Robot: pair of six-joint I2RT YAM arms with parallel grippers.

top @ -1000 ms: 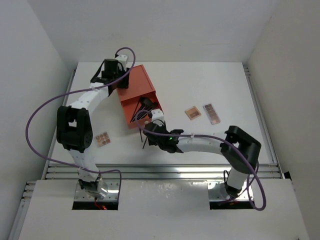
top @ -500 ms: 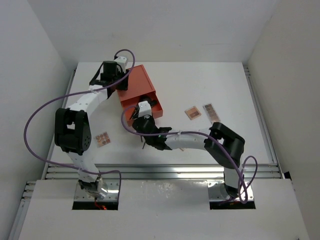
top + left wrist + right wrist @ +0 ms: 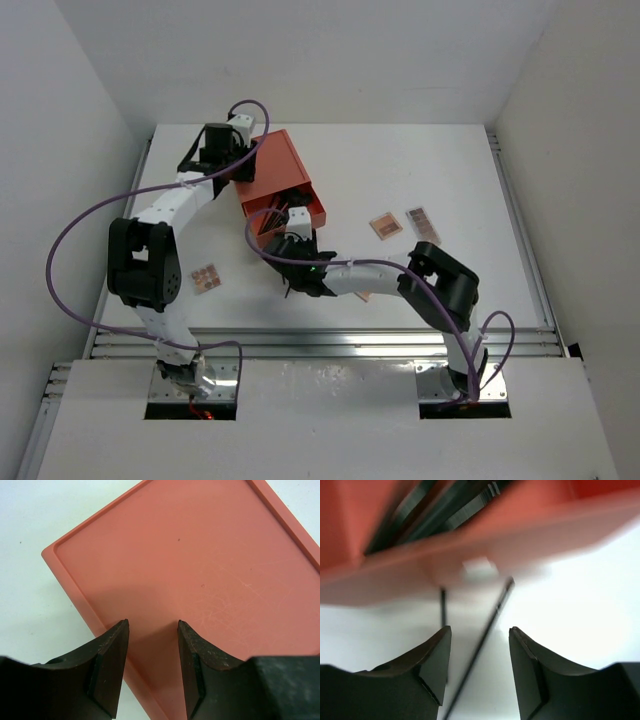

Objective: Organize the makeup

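Worktop [image 3: 420,160]: white, orange drawer box [image 3: 275,170] toward far-left corner.
Left jaws: apart over box lid.
Right jaws: apart above black pencil [image 3: 496,611].
Risk: skewed closing may flick the pencil away.

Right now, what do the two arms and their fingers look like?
The left arm and right arm have white links and bulky black joints. A purple cable loops along each. The fingers are dark, nearly black, with curved tapering tips.

Orange drawer box [image 3: 272,185] on a white table [image 3: 420,160].
It sits angled at the far left, drawer pulled open.
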